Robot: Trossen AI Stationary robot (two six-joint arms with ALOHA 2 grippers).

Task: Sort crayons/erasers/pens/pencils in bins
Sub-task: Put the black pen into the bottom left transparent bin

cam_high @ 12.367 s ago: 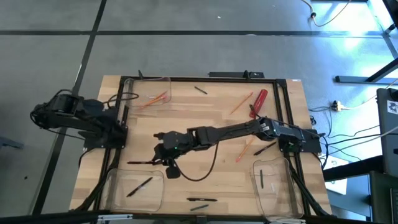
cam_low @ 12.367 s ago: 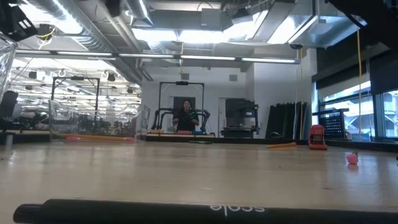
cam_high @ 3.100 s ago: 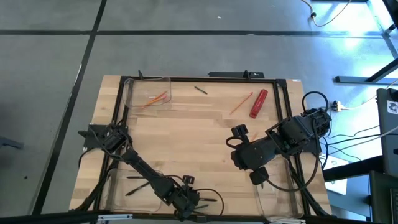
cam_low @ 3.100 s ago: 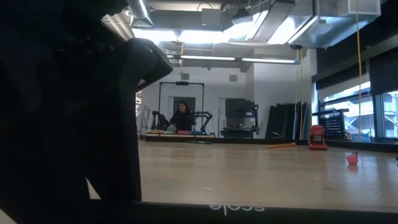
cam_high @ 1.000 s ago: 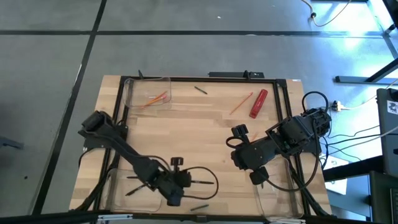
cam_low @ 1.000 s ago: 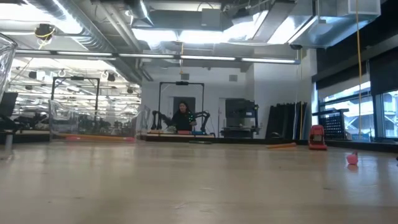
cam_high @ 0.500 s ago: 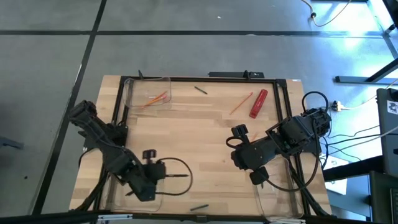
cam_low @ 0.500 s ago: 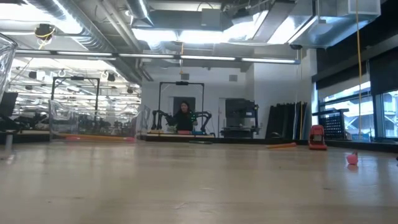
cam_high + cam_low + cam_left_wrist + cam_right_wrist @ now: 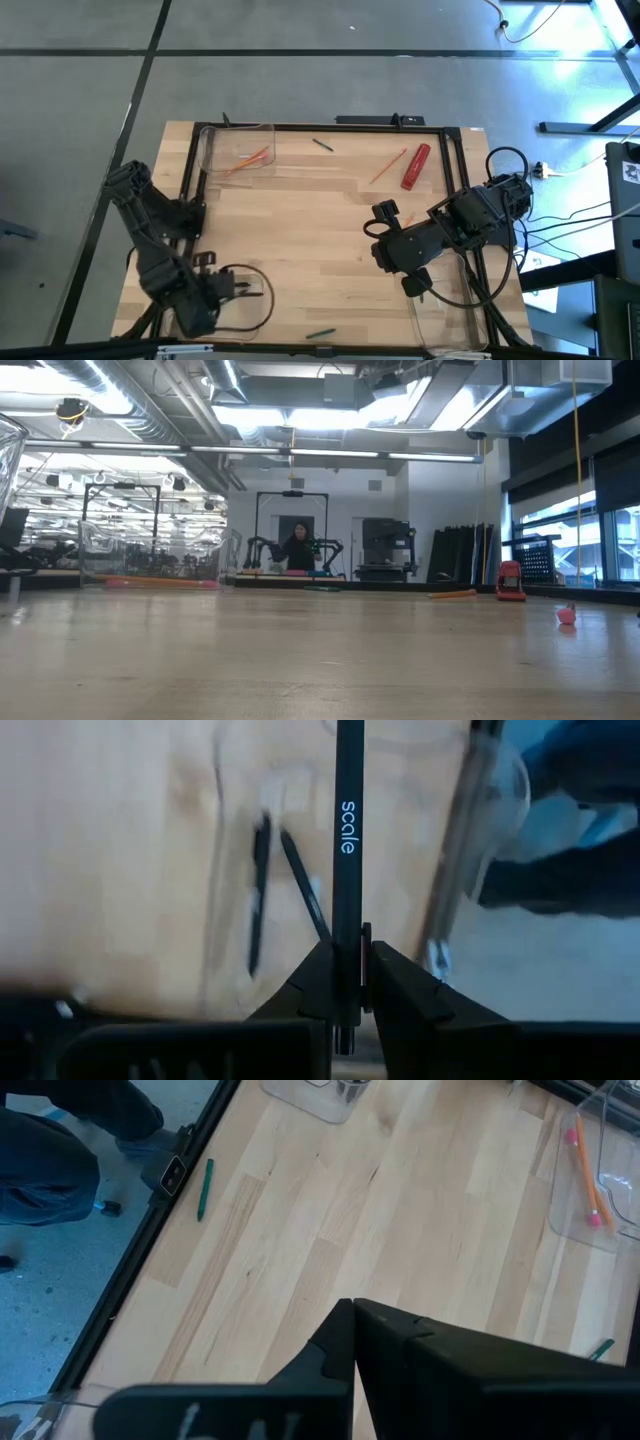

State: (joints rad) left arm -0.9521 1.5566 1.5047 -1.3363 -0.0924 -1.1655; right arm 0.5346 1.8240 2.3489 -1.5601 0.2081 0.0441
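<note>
My left gripper (image 9: 213, 291) is at the table's near left, shut on a black pen (image 9: 247, 293) marked "scale" (image 9: 347, 830). It hangs over the near-left clear bin (image 9: 440, 920), where two black pens (image 9: 258, 890) lie on the floor. My right gripper (image 9: 384, 256) waits shut and empty over the table's right half. The far-left bin (image 9: 235, 150) holds orange pencils (image 9: 247, 158). One pencil (image 9: 388, 166) lies on the table at the far right. My left gripper pinches the pen between its two fingers close to one end (image 9: 347, 960), with a short stub showing behind the fingers. The fingers point down and lie across the pen. The pen is lifted clear, roughly level, its long end reaching toward the table's right.
A thick red cylinder (image 9: 416, 166) lies beside the loose pencil, and a short dark stick (image 9: 321, 145) near the far edge. A green stick (image 9: 320, 332) lies at the near edge. A third bin (image 9: 440, 300) stands near right. A person sits in the room beyond (image 9: 298, 550).
My left gripper has carried the pen toward the table's left edge, rising a little and turning as it went. It now stands over the near-left bin. The pen stays clear of the table throughout.
</note>
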